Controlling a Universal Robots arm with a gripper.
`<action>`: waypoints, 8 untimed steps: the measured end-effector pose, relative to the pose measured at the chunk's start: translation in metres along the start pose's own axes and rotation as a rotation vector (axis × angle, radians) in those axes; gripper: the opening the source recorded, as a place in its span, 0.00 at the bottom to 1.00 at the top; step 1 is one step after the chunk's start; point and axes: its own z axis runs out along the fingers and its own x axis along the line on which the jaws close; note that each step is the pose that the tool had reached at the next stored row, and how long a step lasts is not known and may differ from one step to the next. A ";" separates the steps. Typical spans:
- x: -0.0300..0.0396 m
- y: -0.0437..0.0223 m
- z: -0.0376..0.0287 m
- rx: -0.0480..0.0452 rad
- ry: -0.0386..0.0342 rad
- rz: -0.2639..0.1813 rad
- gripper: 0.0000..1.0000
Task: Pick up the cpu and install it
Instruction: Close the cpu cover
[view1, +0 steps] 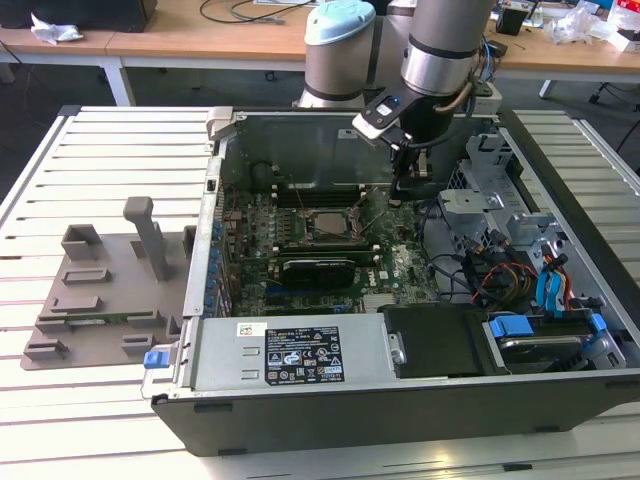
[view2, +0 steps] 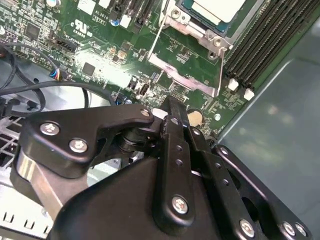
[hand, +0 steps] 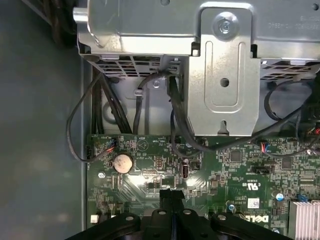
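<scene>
- White slatted table (view1: 100, 150) carries an open desktop case (view1: 300, 410), its motherboard (view1: 390, 265) exposed.
- The cpu (view2: 220, 7) lies in its socket (view2: 200, 32), silvery top up, apparently seated flat.
- The gripper (view2: 172, 106) hangs low over the board just beside the socket, jaws pressed together with nothing between them.
- The step in hand looks like securing the chip. The wire lever (view2: 159, 35) is thin and sits near the memory slots (view2: 260, 45), so slow, square contact suits it, kept clear of the chip's top.

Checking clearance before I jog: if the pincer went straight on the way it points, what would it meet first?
Most likely the green motherboard just beyond the pincer, on the patch beside the coin cell. How far off the board is remains unclear.
</scene>
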 end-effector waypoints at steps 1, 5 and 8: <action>0.0001 -0.0002 0.0038 -0.0001 -0.0003 -0.002 0.11; 0.0001 -0.0097 0.0041 0.0000 -0.0005 -0.003 0.11; 0.0001 -0.0105 0.0042 -0.0001 -0.0004 -0.003 0.11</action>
